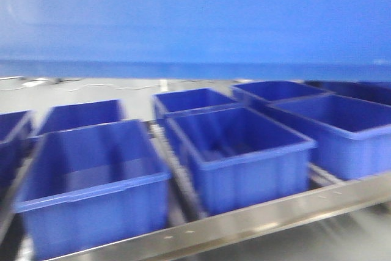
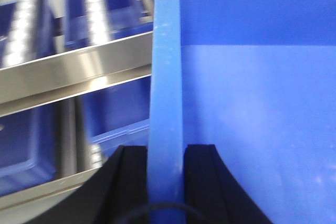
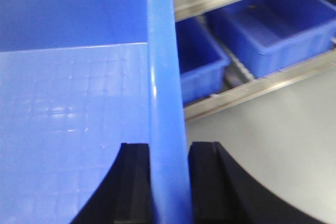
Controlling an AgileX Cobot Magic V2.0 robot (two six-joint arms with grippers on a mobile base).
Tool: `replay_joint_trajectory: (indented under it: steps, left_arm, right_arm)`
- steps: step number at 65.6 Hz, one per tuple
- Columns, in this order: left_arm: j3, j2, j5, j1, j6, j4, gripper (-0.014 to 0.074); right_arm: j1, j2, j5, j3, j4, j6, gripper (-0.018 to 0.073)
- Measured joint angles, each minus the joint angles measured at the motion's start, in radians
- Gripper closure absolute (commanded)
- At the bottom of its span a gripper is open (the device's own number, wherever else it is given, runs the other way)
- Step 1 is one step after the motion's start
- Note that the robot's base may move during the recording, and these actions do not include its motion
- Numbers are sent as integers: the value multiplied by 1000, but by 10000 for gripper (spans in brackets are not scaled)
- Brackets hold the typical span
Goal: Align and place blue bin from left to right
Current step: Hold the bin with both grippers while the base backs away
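The blue bin (image 1: 195,16) is a large light-blue crate. Its smooth wall fills the top of the front view, held above the rack. In the left wrist view my left gripper (image 2: 166,182) is shut on the bin's upright rim (image 2: 166,77), one black finger on each side, and the bin's inside (image 2: 252,108) lies to the right. In the right wrist view my right gripper (image 3: 169,182) is shut on the opposite rim (image 3: 164,77), with the bin's floor (image 3: 68,108) to the left. The grippers do not show in the front view.
Several smaller, darker blue bins (image 1: 98,181) (image 1: 238,151) (image 1: 342,132) sit in rows on a roller rack behind a metal front rail (image 1: 256,221). A metal rail (image 2: 68,72) and lower bins (image 3: 273,30) show past the held bin. Grey floor (image 3: 273,156) lies to the right.
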Motion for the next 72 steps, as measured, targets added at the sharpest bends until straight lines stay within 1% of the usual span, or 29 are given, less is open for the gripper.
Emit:
replay_joint_trajectory:
  steps: [72]
  left_arm:
    - [0,0,0,0,0,-4,707]
  right_arm:
    - [0,0,11,0,0,0,640]
